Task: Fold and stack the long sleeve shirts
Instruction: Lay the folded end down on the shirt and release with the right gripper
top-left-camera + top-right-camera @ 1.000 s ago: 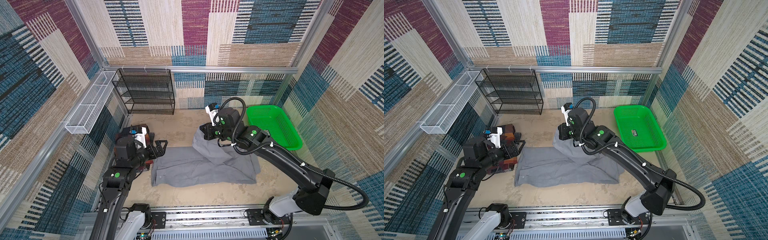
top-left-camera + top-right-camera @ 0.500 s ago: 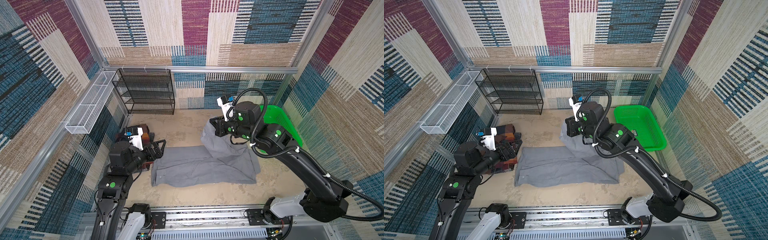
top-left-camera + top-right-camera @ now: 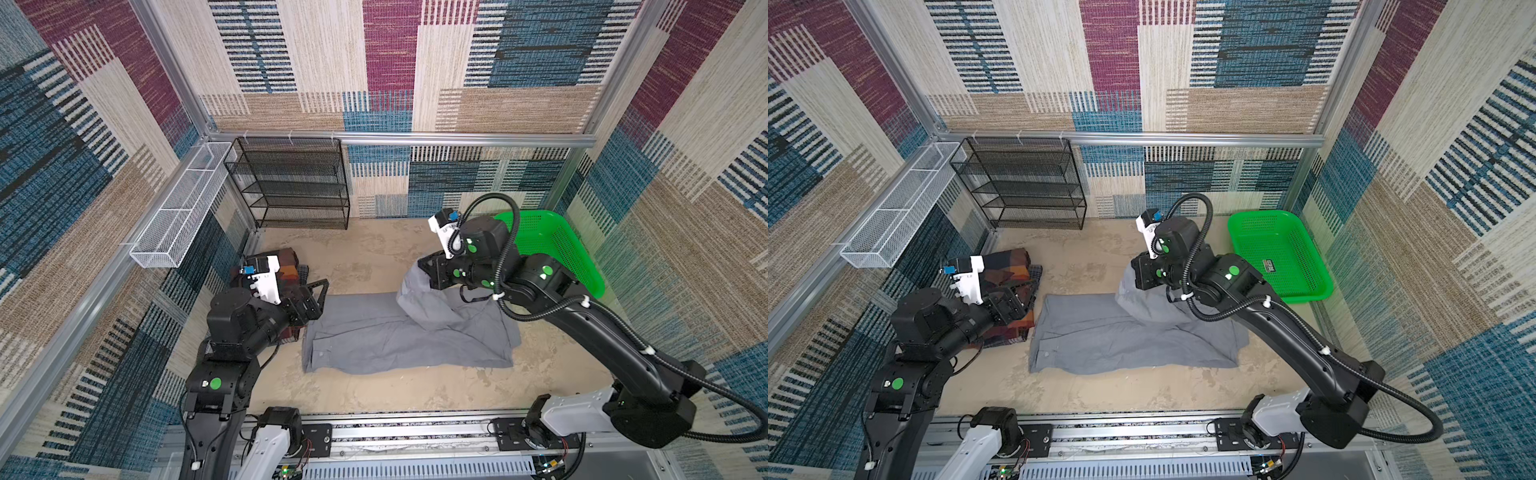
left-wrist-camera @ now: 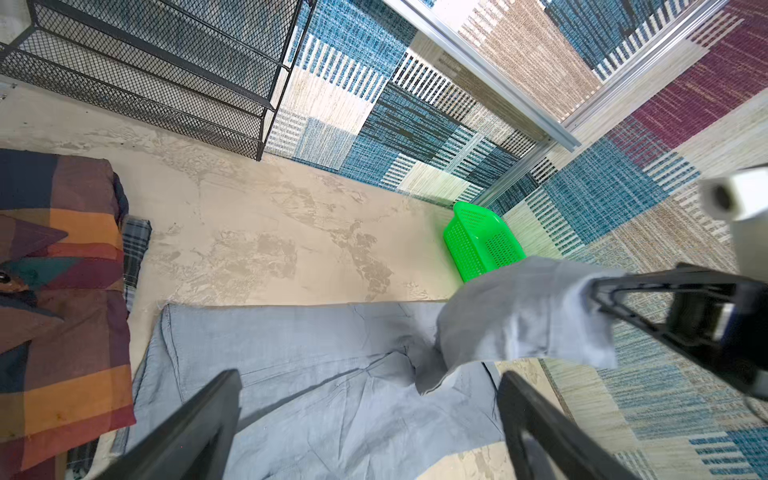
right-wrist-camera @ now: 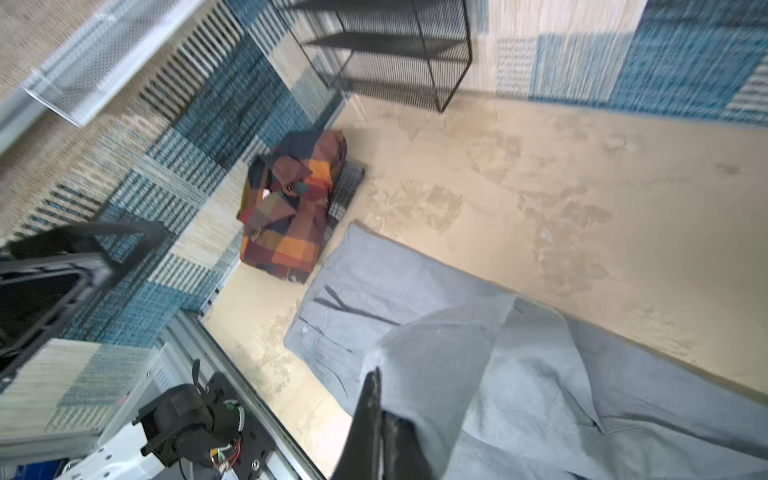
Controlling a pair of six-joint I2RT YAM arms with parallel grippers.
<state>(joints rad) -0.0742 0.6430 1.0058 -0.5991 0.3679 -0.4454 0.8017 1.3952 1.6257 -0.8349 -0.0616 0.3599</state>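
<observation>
Here my right gripper (image 3: 424, 272) is clenched on a raised fold of the gray shirt (image 3: 395, 340); my left gripper (image 3: 316, 300) gapes (holding nothing), centre-left over the plaid shirt (image 3: 1011, 266).

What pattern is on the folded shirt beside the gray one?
The folded shirt is plaid: orange, brown and navy blocks. Right wrist view shows it best.

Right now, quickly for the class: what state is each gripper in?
Left gripper: open, holding nothing.
Right gripper: shut on the gray shirt.
</observation>
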